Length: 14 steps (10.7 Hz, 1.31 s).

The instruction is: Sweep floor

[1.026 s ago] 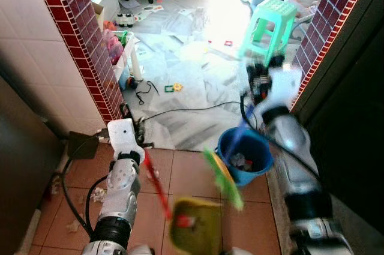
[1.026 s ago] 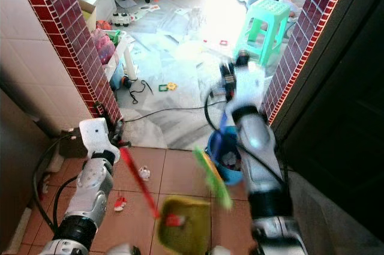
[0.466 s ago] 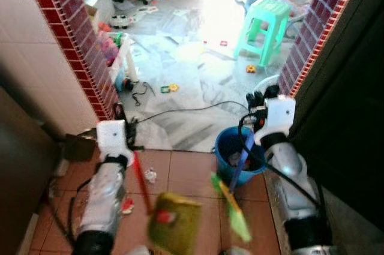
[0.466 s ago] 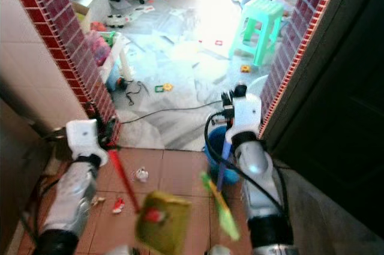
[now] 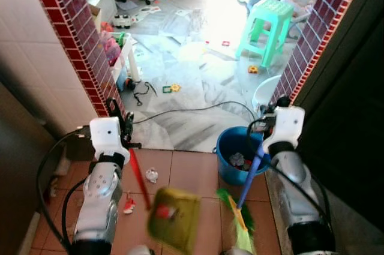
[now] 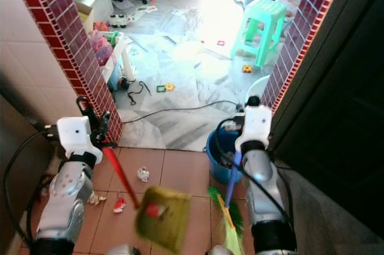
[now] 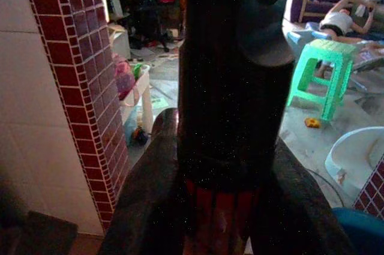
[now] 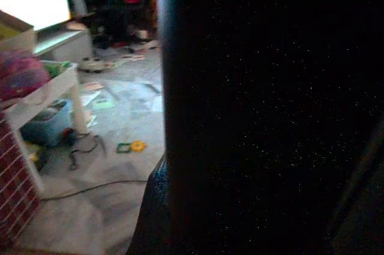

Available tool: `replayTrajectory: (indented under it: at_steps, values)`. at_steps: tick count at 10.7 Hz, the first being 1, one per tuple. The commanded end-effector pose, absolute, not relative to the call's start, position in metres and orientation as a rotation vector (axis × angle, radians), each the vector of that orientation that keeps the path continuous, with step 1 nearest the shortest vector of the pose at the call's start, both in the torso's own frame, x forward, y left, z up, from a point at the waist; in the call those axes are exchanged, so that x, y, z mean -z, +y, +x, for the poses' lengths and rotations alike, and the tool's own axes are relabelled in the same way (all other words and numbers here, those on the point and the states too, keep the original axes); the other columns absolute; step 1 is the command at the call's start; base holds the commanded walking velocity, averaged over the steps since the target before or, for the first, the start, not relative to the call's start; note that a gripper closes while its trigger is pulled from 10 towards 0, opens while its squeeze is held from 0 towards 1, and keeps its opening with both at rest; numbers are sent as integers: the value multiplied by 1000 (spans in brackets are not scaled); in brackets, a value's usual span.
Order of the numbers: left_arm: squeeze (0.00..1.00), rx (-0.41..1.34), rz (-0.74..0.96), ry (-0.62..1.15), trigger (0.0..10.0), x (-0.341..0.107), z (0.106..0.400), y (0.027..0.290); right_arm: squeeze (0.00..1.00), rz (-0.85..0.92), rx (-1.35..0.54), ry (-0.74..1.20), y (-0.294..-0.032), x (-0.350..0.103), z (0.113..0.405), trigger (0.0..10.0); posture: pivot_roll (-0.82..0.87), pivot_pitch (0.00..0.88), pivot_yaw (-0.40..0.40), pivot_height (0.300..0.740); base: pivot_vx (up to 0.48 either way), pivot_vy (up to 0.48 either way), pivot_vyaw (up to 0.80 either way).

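The terracotta tile floor (image 5: 186, 174) fills the lower frame, meeting pale marble past the red-brick pillar (image 5: 72, 27) at upper left. A green plastic stool (image 5: 267, 21) stands at upper right. A blue bucket (image 5: 231, 147) sits lower centre-right, on the tiles. The left gripper (image 5: 125, 128), at left of centre, is clamped on a dustpan's red handle (image 5: 139, 177); the yellow-green dustpan (image 5: 174, 219) hangs blurred at bottom centre. The right gripper (image 5: 268, 124), at right, holds the broom's blue handle (image 5: 251, 174), though whether its fingers are pressed together I cannot tell. The broom's green bristles (image 5: 237, 225) rest on tiles at the bottom. Small litter (image 5: 152, 175) lies beside the red handle.
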<state>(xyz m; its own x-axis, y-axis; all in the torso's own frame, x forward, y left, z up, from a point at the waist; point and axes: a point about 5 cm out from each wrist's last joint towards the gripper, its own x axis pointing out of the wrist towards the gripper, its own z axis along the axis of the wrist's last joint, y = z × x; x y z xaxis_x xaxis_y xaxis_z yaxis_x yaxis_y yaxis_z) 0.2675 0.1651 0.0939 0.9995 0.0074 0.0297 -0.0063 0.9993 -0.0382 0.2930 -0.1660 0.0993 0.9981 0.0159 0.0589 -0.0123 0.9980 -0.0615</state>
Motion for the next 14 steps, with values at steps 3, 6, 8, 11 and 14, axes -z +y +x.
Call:
replayTrajectory:
  at_steps: [3,6,8,11,14]
  values:
    - [0,-37,-89,26,10000,-84,258,164,0,-3,11,-46,-172,-93,285,10000,-104,0,62,740,0,0,0]
    - [0,7,-105,53,10000,-84,257,163,0,1,16,-34,-181,-92,285,10000,-107,0,55,740,0,0,-267]
    - [0,14,-115,57,10000,-85,258,162,0,-5,14,-34,-182,-92,285,10000,-109,0,52,740,0,0,-800]
    - [0,13,-134,47,10000,-91,261,158,0,-15,2,-52,-181,-98,291,10000,-104,0,50,740,0,0,-800]
    - [0,-1,-135,69,10000,-87,247,158,0,-26,-11,-36,-182,-94,282,10000,-84,0,33,740,0,0,-679]
